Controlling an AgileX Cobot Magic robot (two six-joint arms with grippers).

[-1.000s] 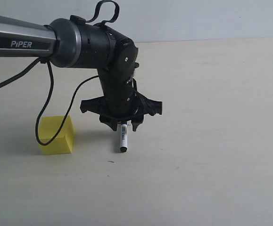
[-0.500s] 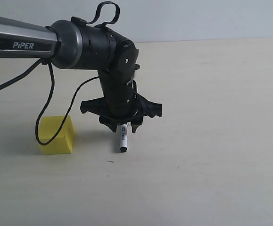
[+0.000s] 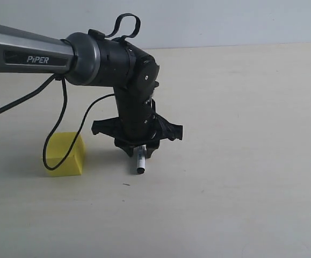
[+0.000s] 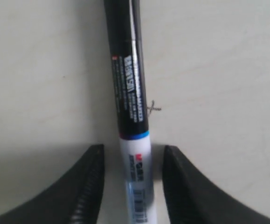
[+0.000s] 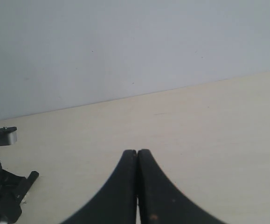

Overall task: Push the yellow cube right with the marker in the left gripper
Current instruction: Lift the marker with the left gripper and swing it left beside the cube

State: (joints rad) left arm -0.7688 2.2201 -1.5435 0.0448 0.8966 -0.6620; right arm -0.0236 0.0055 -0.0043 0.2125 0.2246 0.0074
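Left hand (image 3: 140,152) closes on slim glossy marker (image 3: 140,163) near sharp-edged yellow cube (image 3: 65,155)

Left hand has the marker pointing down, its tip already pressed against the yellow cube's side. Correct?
Not quite. The marker still lies flat on the table between the left hand's open fingers, and the exterior view shows a clear gap between it and the yellow cube: they are apart, not touching.

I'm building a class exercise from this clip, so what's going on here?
The left gripper is closing on a whiteboard marker that lies flat on the table. The yellow cube sits apart from it, on the left in the exterior view, with nothing pushing it yet. The right gripper is shut and empty.
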